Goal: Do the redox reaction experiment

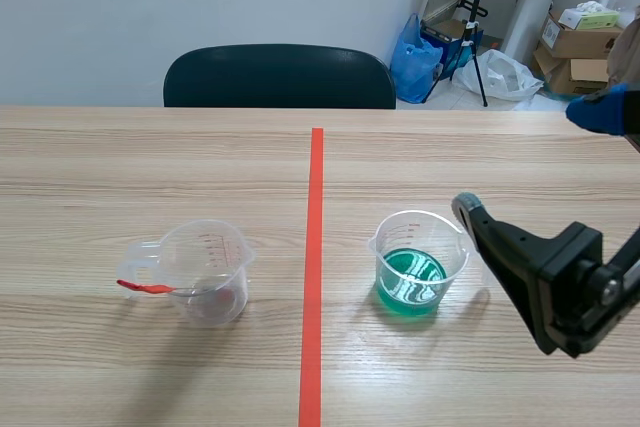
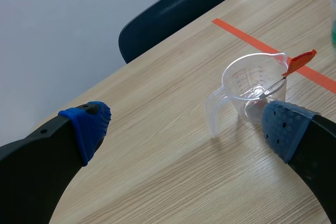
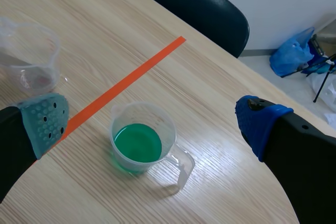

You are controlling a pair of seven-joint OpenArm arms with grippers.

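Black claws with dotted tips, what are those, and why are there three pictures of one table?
They are the two-fingered ends of two robot arms. One picture looks across the table from between the arms. The other two come from a camera on each wrist, looking past the left claw and the right claw. Both are open and hold nothing. On the table stand a clear measuring cup with a red-handled tool resting in it, and a second cup of green liquid. The orange line is only tape.
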